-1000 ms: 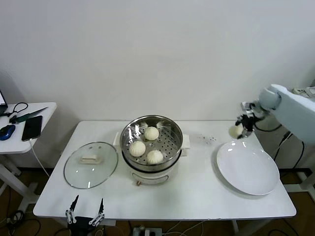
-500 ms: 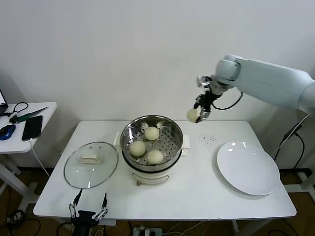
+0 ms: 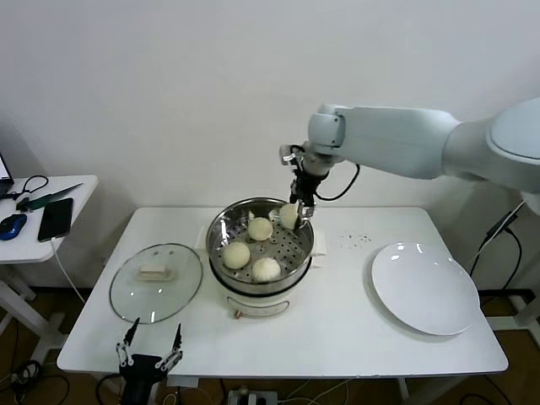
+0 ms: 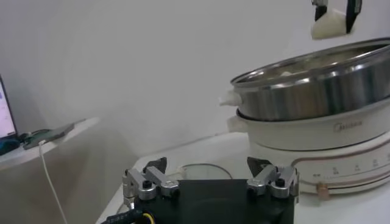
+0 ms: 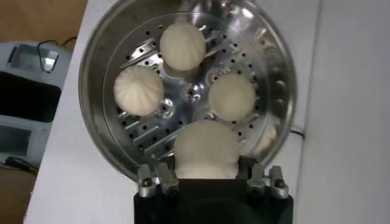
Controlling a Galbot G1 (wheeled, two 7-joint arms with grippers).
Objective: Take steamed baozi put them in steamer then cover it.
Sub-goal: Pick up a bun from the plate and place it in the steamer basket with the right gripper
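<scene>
The steamer stands mid-table with three baozi on its perforated tray. My right gripper hangs over the pot's far right rim, shut on a fourth baozi. In the right wrist view that baozi sits between the fingers, above the tray's edge, with the other three beyond it inside the steamer. The glass cover lies flat on the table left of the pot. My left gripper waits open at the table's front edge, and its wrist view shows the steamer ahead.
A bare white plate lies at the right of the table. A few small specks sit between the plate and the pot. A side table on the left carries a phone and cables.
My right arm has swung left with the baozi, from above the plate to over the steamer's far right rim. The left gripper has barely moved.
</scene>
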